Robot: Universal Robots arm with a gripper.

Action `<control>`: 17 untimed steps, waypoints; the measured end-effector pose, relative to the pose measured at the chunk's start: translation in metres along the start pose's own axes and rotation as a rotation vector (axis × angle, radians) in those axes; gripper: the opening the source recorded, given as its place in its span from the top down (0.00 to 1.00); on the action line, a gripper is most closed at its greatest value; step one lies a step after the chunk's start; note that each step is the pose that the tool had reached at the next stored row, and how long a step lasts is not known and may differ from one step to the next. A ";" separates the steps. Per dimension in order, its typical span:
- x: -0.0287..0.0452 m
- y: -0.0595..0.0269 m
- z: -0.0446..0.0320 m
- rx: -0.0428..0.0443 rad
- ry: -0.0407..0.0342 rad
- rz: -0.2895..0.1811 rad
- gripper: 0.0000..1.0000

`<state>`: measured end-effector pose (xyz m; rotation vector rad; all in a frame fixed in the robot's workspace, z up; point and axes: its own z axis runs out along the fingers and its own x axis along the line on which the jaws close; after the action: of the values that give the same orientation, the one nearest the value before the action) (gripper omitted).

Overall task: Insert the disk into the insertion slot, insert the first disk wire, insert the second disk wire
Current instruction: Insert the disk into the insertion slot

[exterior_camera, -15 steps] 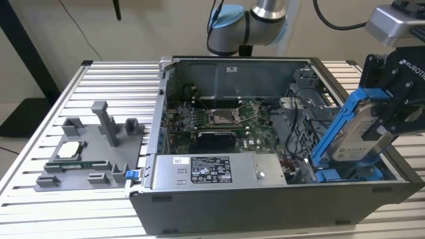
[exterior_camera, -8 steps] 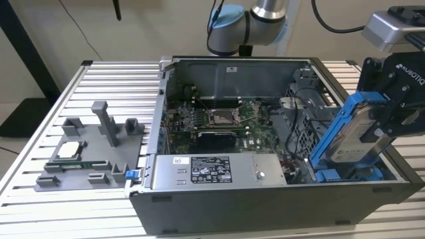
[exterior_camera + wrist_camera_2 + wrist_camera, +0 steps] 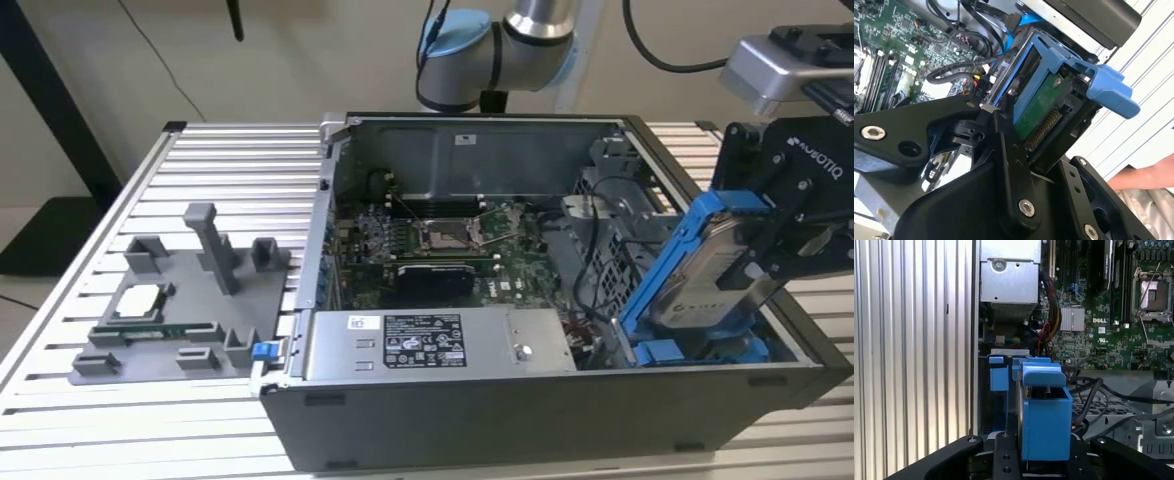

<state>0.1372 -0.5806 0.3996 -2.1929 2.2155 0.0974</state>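
Observation:
My gripper (image 3: 750,285) is shut on the disk (image 3: 707,270), a silver drive in a bright blue carrier frame. I hold it tilted nearly upright over the grey drive cage (image 3: 609,275) at the exterior view's right end of the open computer case. Its lower end reaches down beside another blue carrier (image 3: 667,352). The insertion slot itself is hidden behind the disk. In the second wrist view the disk's green board and connector (image 3: 1041,110) show between my black fingers (image 3: 1009,150). In the first wrist view the blue carrier frame (image 3: 1046,415) rises from my gripper (image 3: 1046,447). Loose black wires (image 3: 1094,390) lie beside the cage.
The case holds a motherboard (image 3: 441,240) and a labelled power supply (image 3: 427,340) along its near wall. A grey fixture (image 3: 174,310) with a processor and a memory stick sits on the slatted table at the exterior view's left. A person's hand (image 3: 1139,175) shows beside the case.

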 end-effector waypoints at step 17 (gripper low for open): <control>0.0008 -0.0003 0.0142 -0.0060 -0.0004 0.001 0.00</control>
<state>0.1371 -0.5806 0.3854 -2.1946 2.2191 0.1047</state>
